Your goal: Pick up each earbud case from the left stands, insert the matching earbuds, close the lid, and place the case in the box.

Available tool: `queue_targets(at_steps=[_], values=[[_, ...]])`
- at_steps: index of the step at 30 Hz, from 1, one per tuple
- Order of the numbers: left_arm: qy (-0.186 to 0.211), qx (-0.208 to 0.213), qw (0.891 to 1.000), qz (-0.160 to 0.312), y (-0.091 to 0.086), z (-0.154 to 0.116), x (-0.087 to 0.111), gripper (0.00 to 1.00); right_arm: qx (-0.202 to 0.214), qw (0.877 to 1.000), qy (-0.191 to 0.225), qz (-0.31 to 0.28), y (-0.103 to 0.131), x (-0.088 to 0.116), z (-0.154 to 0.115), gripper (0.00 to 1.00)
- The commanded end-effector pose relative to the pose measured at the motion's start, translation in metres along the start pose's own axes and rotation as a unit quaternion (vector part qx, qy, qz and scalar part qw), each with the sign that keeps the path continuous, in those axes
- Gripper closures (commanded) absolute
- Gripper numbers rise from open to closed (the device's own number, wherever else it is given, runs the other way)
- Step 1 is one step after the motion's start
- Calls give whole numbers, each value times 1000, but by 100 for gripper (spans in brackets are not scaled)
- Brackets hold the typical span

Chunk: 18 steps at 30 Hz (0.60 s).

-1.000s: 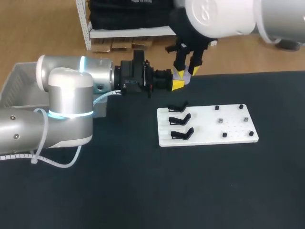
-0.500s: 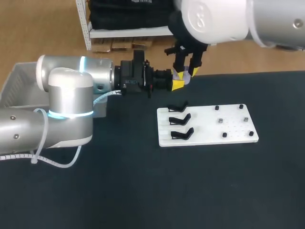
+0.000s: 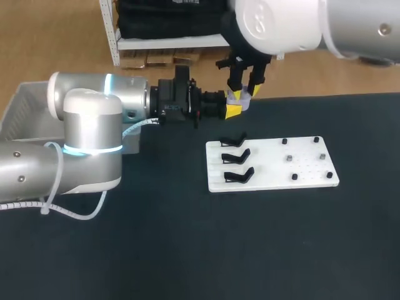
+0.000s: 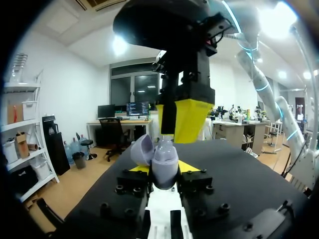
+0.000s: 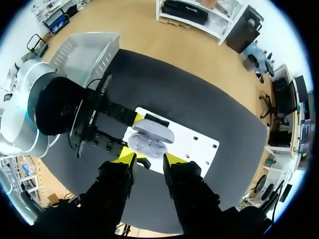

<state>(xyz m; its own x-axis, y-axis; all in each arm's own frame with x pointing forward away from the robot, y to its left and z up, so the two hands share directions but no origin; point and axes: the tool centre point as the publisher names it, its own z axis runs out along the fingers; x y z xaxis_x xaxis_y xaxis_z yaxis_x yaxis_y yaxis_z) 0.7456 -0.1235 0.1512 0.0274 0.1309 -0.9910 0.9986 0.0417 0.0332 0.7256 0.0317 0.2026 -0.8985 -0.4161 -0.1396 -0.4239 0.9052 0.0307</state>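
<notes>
Field notes, places taken from the white board (image 3: 306, 172). The dark table (image 3: 187, 250) carries the board right of centre. Your left arm (image 3: 87, 125) comes in well to the left of the board and lies level, pointing toward the board's far left corner. Your right arm (image 3: 294, 22) comes down from beyond the board's far edge, wrist pointing at the table. The pale bin (image 3: 22, 109) sits well apart from the board, out past the left arm. Three black stands (image 3: 236, 156) run in a column along the board's left edge, and small dark pegs (image 3: 290, 158) dot its right half. Your left gripper (image 3: 232, 111) hangs just beyond the board's far left corner with its yellow tips clamped on either side of the lavender earbud case (image 4: 163, 158). So the case is off the stands and held in the air, past that same corner. The left wrist view shows its lid swung up and back. Your right gripper (image 5: 149, 158) hovers directly over the case, fingers pointing down at it. Its two tips stand apart with nothing seen pinched between them, and the case shows in the gap ahead of them. You cannot tell from these views whether any earbud sits in the case.
</notes>
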Motion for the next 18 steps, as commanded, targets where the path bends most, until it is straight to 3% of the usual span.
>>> queue_targets(at_steps=[1, 11, 18], values=[[-3, -2, 1000, 2, -1, 0, 1, 100, -6, 1000, -19, 7, -2, -3, -13, 65], [-3, -2, 1000, 2, -1, 0, 1, 100, -19, 990, -109, 85, -26, -69, -1, 63], [-3, -2, 1000, 2, -1, 0, 1, 100, -7, 991, -88, 103, -35, -72, 24, 63]])
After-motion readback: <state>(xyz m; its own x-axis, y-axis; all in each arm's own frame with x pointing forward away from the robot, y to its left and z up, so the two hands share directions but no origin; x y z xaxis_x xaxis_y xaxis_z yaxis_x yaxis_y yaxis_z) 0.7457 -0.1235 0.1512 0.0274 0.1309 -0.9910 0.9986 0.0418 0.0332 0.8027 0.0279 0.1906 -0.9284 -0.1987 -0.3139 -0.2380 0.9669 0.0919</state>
